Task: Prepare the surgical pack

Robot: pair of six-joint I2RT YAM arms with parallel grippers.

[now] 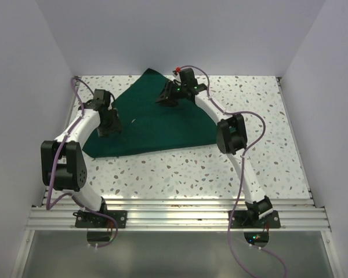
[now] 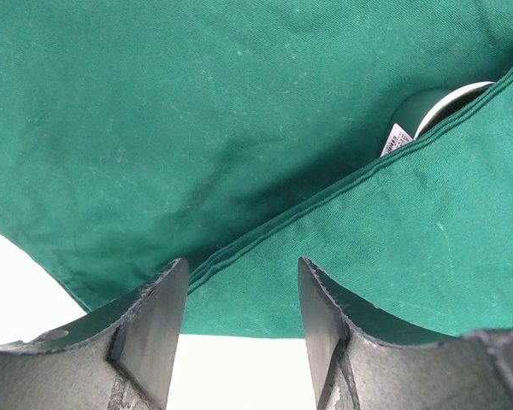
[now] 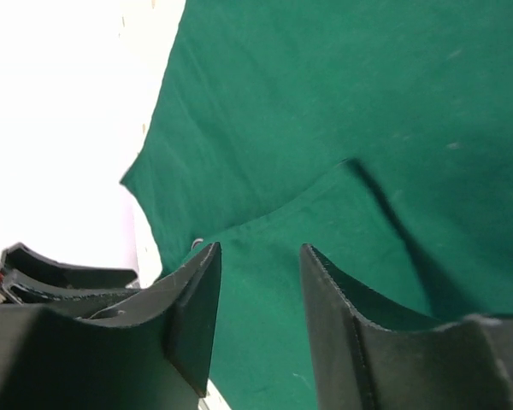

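Cloth [image 1: 156,127] lies folded over its contents [image 2: 445,98], just below the open left gripper [image 2: 242,265] and open right gripper [image 3: 260,249], awaiting another fold.

Soft, even light falls from above in the top view. The white walls [image 1: 162,35] bounce it, so the left arm [image 1: 81,124] and right arm [image 1: 243,168] throw only faint, fuzzy shadows on the speckled counter [image 1: 191,168]. The dark green cloth [image 1: 156,124] reads flat there, its folds barely shaded. In both wrist views the counter burns out to blank white, while the cloth is well exposed. The left hand [image 2: 244,282] and the right hand [image 3: 261,260] sit close to the lens, dim and slightly soft. Deep shadow fills the cloth's fold in the left wrist view.
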